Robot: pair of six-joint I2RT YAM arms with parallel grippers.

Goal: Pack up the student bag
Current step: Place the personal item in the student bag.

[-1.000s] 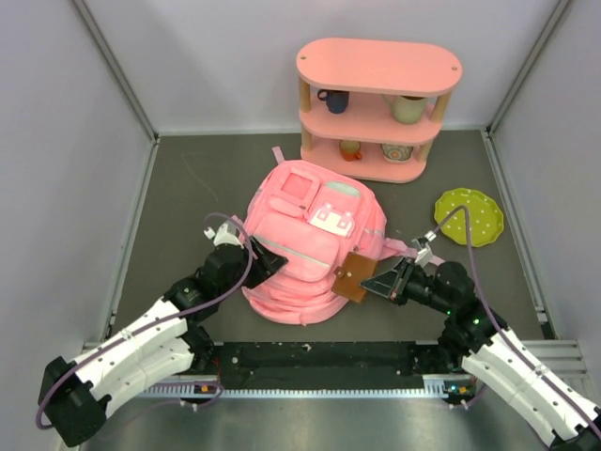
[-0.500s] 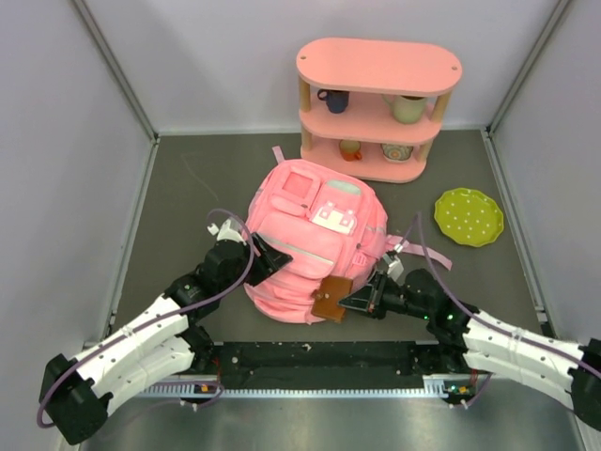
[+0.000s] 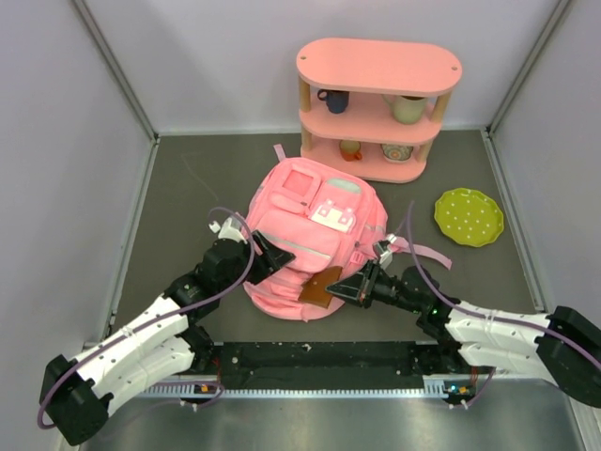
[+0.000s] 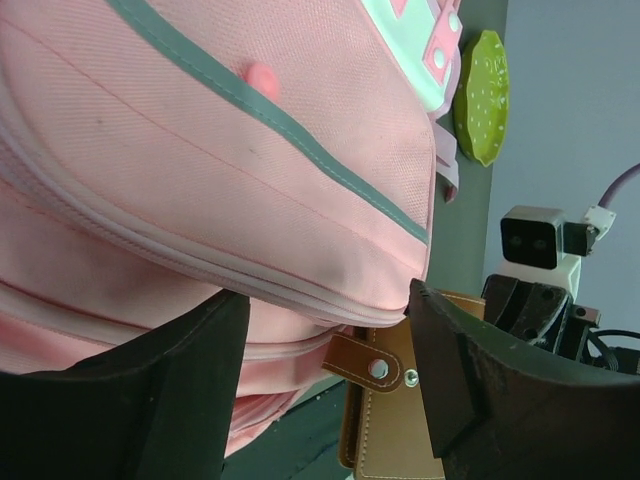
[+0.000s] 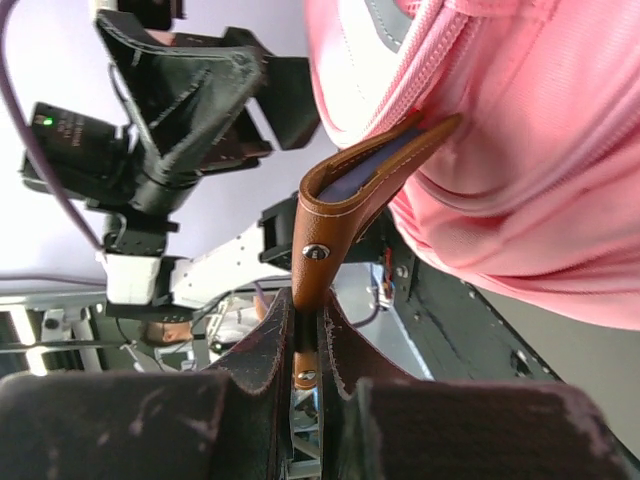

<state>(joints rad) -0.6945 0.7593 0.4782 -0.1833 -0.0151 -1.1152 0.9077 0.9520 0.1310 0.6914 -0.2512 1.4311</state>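
Student bag (image 3: 310, 240), wallet (image 3: 321, 285), its snap (image 4: 378, 369) wrist-view only

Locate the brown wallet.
Top view, near centre: the brown wallet is clamped in the right gripper, against the near edge of the student bag.

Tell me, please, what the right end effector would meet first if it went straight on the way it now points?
Most likely the student bag: the brown wallet clamped in the right end effector leads, its front edge apparently touching the bag's lower front.

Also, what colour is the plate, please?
The plate is lime green with pale dots, clearest in top view.
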